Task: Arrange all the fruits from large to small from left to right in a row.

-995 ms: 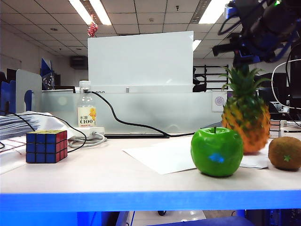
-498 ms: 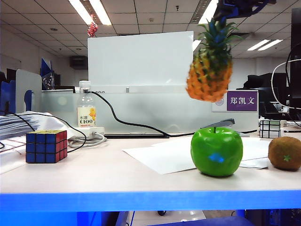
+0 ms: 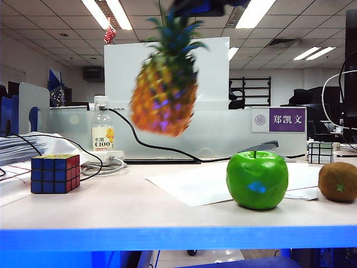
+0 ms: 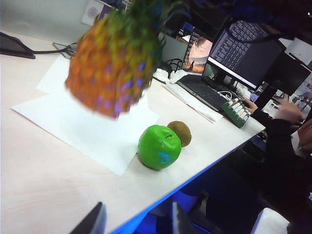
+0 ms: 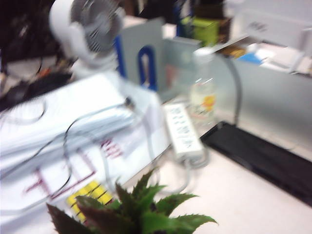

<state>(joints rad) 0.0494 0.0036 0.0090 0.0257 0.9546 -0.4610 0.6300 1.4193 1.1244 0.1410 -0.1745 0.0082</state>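
Landmark: the green apple (image 3: 257,180), standing on the table (image 3: 111,212) near its front edge.
Pineapple (image 3: 164,92): in the air, blurred, hanging crown up and tilted, high above the table and to the left of the apple in the exterior view.
Right gripper (image 3: 202,6): only a dark part shows at the top edge of the exterior view, right over the pineapple's leaves (image 5: 131,212); its fingers are closed narrow, holding the pineapple by the crown, which fills the near edge of the right wrist view.
Left gripper (image 4: 136,222): low over the table edge near the apple; its two fingers (image 4: 92,222) stand partly open with nothing between them.
Kiwi (image 3: 338,181): on the table just right of the apple, apart from it.
Paper sheets (image 3: 189,187): flat on the table, behind the apple.
Puzzle cube (image 3: 54,173): far left of the apple.
Containers: a clear drink bottle (image 3: 102,131), upright, behind the cube; contents cannot be told.
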